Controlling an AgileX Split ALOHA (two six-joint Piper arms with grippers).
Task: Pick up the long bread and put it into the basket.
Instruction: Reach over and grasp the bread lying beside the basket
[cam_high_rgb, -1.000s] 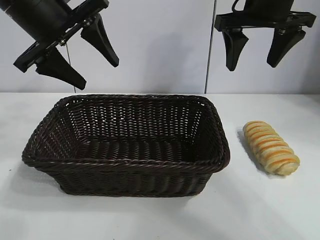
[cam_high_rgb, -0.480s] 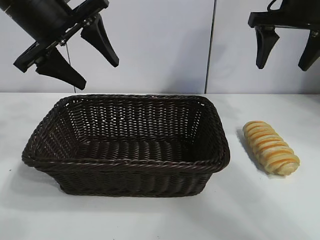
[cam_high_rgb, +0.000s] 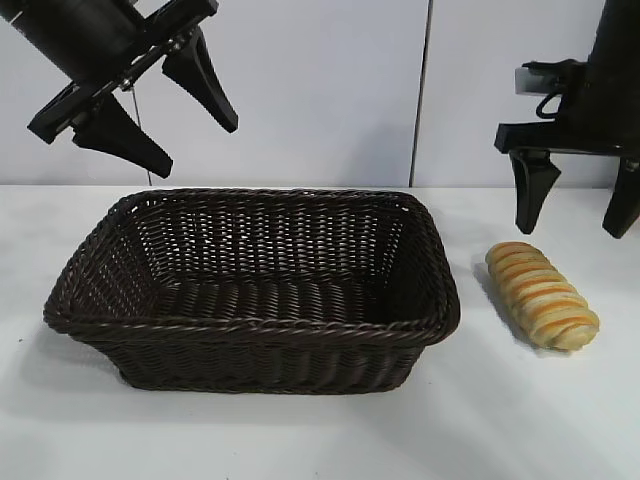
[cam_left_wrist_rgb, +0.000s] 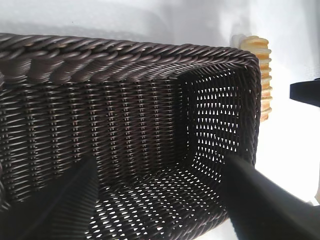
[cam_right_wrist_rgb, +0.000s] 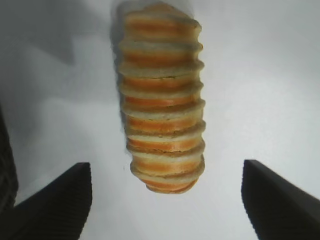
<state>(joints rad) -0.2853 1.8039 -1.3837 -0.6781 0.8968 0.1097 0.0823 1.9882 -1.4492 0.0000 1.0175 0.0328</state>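
Golden-tan long bread (cam_high_rgb: 542, 309) is lying on the white table (cam_high_rgb: 500, 420), just beside the right wall of the basket (cam_high_rgb: 250, 330) but not touching it, angled with its near end pointing toward the table's right edge. My right gripper (cam_high_rgb: 577, 205) is hanging above the far end of the loaf, wrist vertical, fingers pointing straight down and spread wide, nothing between them. In the right wrist view the bread (cam_right_wrist_rgb: 162, 97) is sitting centred in the gap, long axis running away from the camera, with my two dark fingertips (cam_right_wrist_rgb: 52, 205) flanking its near end, both clear of the crust. Fingertips are not reaching the loaf's height yet; white table is showing below them in the exterior view. My left gripper (cam_high_rgb: 155, 105) is hanging high over the basket's back left corner, wrist tilted, fingers splayed apart and gripping nothing. Left wrist view is looking down into the wicker basket (cam_left_wrist_rgb: 150, 125), only bare weave showing inside, with the bread (cam_left_wrist_rgb: 260, 75) peeking past the far rim.
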